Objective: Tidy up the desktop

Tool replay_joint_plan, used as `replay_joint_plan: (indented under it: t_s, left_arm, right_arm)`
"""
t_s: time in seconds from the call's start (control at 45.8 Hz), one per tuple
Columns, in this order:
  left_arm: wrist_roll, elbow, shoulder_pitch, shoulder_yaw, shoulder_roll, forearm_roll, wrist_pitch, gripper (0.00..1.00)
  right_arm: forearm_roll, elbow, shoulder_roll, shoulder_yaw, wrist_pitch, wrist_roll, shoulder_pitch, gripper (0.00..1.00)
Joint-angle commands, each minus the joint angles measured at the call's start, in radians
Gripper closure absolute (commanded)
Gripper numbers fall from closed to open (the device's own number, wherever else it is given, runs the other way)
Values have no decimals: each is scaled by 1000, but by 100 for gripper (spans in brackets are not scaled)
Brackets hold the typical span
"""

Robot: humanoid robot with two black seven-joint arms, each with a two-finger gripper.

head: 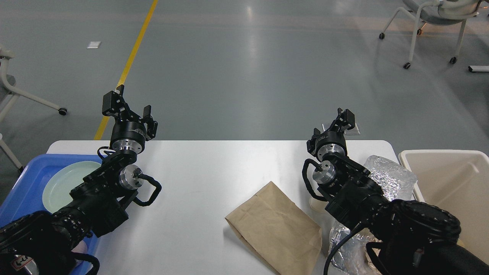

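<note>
My left gripper (131, 101) is spread wide above the desktop (214, 175); right gripper (345, 118), spread wide too; brown paper bag (275, 227) lies flat.

Desktop (214, 172) — white, smooth, rounded corners, lying flat

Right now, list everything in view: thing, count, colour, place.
desktop: 1, white, fills the near half
tray: 1, blue, left end of desktop
plate: 1, pale green, in the tray
paper bag: 1, brown, flat, near centre-right
foil bag: 1, silver, crumpled, right, partly under right arm
bin: 1, beige, right edge
chairs: 2, white-framed, far right and left edge
floor line: 1, yellow, far left
left gripper: 1, black, open, raised above far left edge
right gripper: 1, black, raised at far right edge, fingers open
</note>
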Motion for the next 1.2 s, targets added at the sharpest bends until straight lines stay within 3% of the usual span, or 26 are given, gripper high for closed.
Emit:
replay_joint_plan:
  t_s: [0.0,0.656,1.18]
  left_arm:
    - [0,0,0,1,0,0,0,0]
    - [-2,0,0,1,0,0,0,0]
    - [-3,-1,0,1,0,0,0,0]
  right_arm:
    - [0,0,2,0,-8,2,0,0]
    - [-5,37,-20,-3,-9,-25,29,0]
    - [-3,28,-43,-138,-18,-22,77,0]
